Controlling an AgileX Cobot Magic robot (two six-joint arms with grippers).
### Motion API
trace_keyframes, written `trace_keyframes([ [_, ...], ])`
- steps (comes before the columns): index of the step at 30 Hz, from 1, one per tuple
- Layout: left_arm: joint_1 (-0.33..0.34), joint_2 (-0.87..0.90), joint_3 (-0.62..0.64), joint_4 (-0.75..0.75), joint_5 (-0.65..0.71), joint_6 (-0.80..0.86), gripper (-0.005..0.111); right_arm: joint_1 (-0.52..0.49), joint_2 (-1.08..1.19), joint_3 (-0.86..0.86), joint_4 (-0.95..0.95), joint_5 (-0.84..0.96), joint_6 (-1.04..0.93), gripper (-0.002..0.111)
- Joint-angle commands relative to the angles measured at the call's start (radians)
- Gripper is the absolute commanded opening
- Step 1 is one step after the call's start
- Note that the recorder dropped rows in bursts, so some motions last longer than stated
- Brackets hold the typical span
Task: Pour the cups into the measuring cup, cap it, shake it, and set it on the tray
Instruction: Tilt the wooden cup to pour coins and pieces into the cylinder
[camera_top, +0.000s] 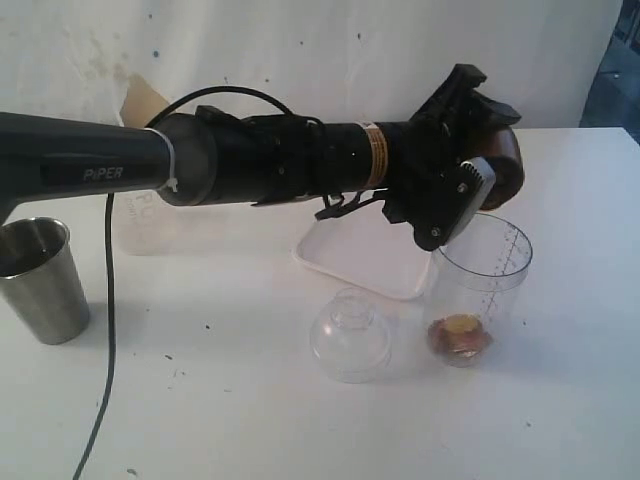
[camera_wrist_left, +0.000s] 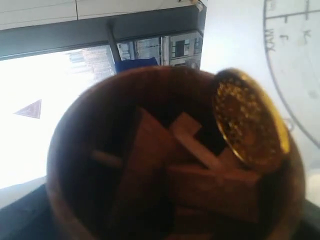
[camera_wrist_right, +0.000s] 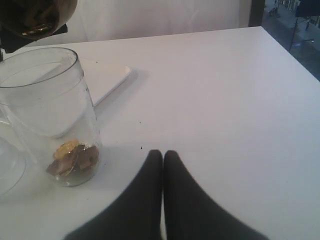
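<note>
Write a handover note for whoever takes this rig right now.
Left gripper: shut on the brown cup, tipped over the measuring cup; wooden pieces and a gold coin are inside it.
Right gripper: shut, empty, near the measuring cup.
Some bits lie in the measuring cup.
Steel tumbler and frosted cup stand leftward; lid lies before the tray.
To do: finish pouring, cap, shake, set on tray.
</note>
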Motion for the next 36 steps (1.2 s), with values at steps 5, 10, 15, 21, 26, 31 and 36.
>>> trace_keyframes([
  [5, -0.002, -0.010, -0.008, -0.022, -0.026, 0.099, 0.000, 0.005, -0.005, 0.001, 0.000, -0.002, 0.001, 0.000],
  [10, -0.015, -0.026, -0.003, -0.022, -0.026, 0.114, 0.000, 0.005, -0.005, 0.001, 0.000, -0.002, 0.001, 0.000],
  [15, -0.023, -0.029, 0.001, -0.022, 0.009, 0.191, 0.000, 0.005, -0.005, 0.001, 0.000, -0.002, 0.001, 0.000],
  [21, -0.023, -0.029, 0.001, -0.025, 0.001, 0.262, 0.000, 0.005, -0.005, 0.001, 0.000, -0.002, 0.001, 0.000],
  [26, -0.023, -0.029, 0.001, -0.025, 0.001, 0.313, 0.000, 0.005, -0.005, 0.001, 0.000, -0.002, 0.001, 0.000],
  [31, -0.023, -0.031, 0.001, -0.039, 0.000, 0.333, 0.000, 0.005, -0.005, 0.001, 0.000, -0.002, 0.001, 0.000],
  [36, -0.023, -0.053, 0.043, -0.165, -0.030, 0.338, 0.000, 0.005, -0.005, 0.001, 0.000, -0.002, 0.001, 0.000],
])
